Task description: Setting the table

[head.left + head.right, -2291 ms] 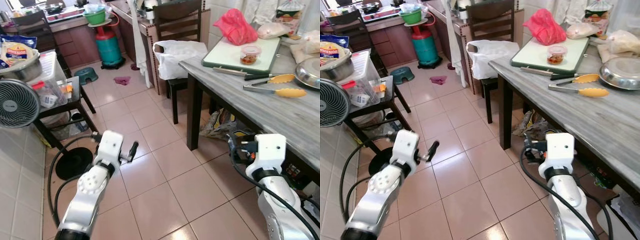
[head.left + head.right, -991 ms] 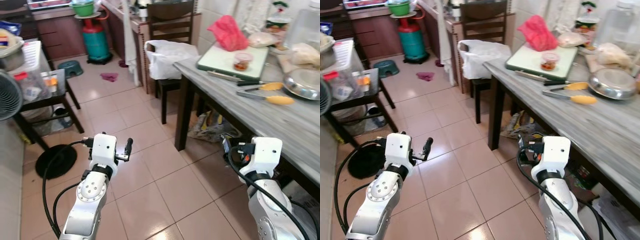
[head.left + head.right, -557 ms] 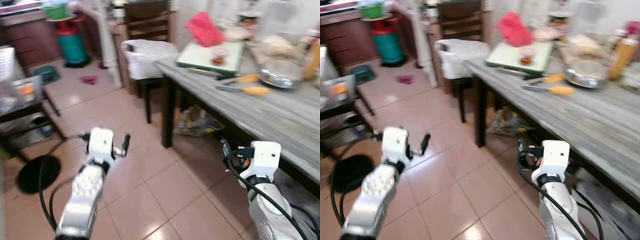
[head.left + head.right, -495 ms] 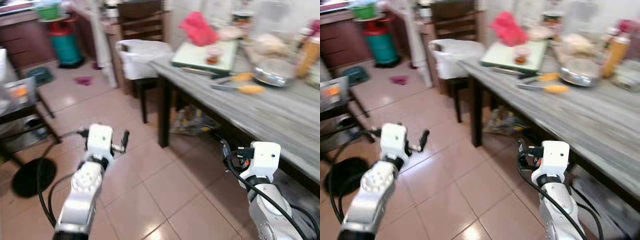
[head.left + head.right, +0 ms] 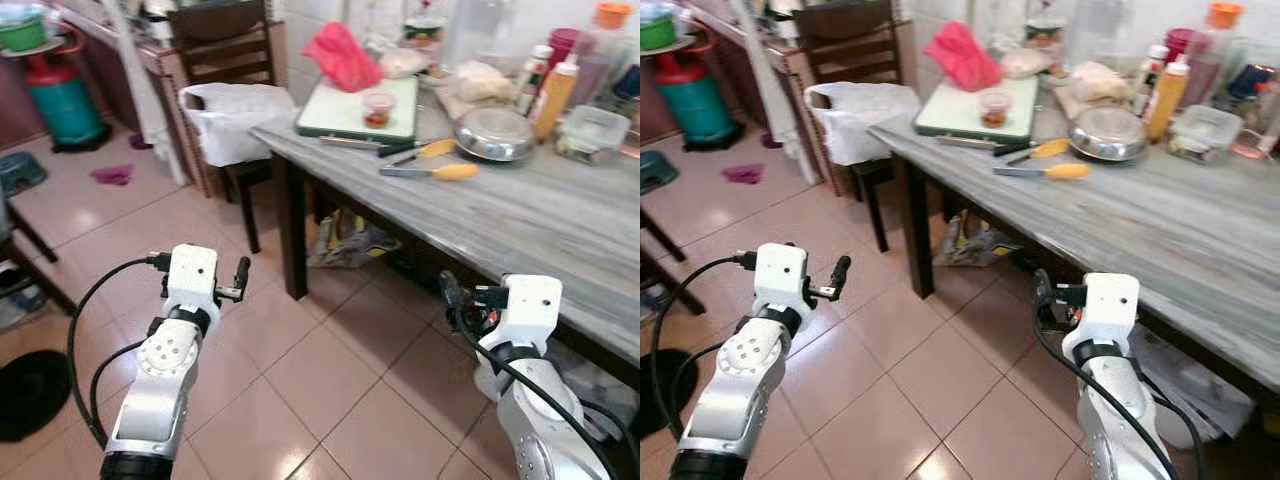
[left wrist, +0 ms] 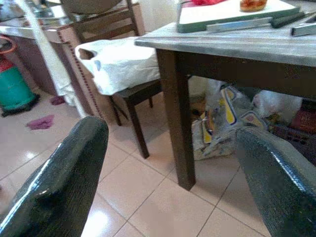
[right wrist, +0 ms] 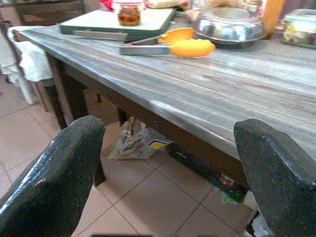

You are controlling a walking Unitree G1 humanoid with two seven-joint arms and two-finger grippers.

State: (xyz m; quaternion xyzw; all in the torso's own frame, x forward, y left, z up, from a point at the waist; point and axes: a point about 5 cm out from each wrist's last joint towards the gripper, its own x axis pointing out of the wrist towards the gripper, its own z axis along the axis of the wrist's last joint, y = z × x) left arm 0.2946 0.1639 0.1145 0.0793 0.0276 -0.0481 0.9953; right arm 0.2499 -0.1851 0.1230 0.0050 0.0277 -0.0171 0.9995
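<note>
Your whole view has turned toward the right since a moment ago: the fan and the low side table are gone from the picture, and the long grey tabletop (image 5: 520, 215) now takes most of the right side. This is a move of the camera with the robot, not of the things. It means you are now facing the tabletop, which I judge to be the approach step of setting the table; nothing is picked up yet.

On the far part of the tabletop lie the green cutting board (image 5: 358, 108) with a small jar (image 5: 378, 108) on it, a red bag (image 5: 342, 55) behind, a steel bowl (image 5: 494, 133) and bottles (image 5: 553, 97) near the wall. Closer to you are the tongs with yellow handles (image 5: 428, 172), well apart from both hands.

The left hand (image 5: 240, 277) is over the floor tiles, a little higher than the tabletop, its fingers (image 6: 59, 182) spread open and empty. The right hand (image 5: 448, 300) is beside the tabletop and above its edge, also open and empty, with the tongs ahead of it in the right wrist view. You need not raise it above the edge before any reach.
</note>
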